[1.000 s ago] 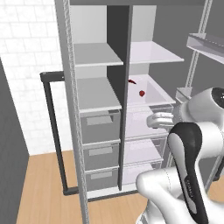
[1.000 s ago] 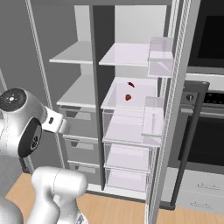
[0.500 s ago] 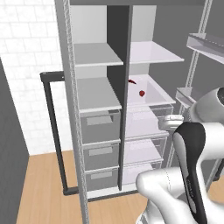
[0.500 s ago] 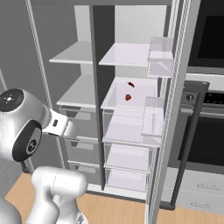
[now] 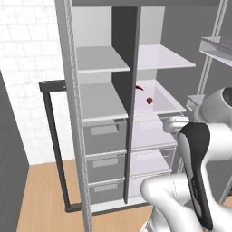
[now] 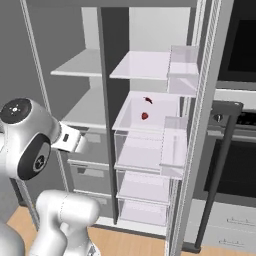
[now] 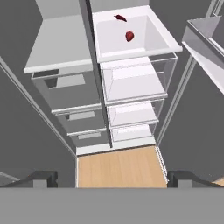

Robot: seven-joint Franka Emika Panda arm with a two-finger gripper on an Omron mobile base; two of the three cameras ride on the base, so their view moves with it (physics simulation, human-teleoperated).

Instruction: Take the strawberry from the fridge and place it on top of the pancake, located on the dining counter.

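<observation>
— What do we have in front of us, starting with the biggest thing?

— We see the tall grey fridge (image 5: 72,113) with both doors swung open, white shelves on the left half and clear drawers stacked on the right. A long dark bar handle (image 5: 54,145) stands out on the left door, and clear door bins (image 6: 182,70) hang on the right door.

— And the white arm?

— Our white arm with dark joints (image 5: 199,167) stands outside the fridge, well apart from the shelves. The tool (image 7: 111,179) shows two dark tips far apart at the bottom of the hand view, so we read it as wide and holding nothing.

— Where is the berry?

— The tiny rounded bright-red strawberry (image 7: 129,36) lies on the white right-hand shelf (image 7: 153,39) above the drawers. Near it, further back, lies a darker thin elongated red item (image 7: 120,18).
</observation>
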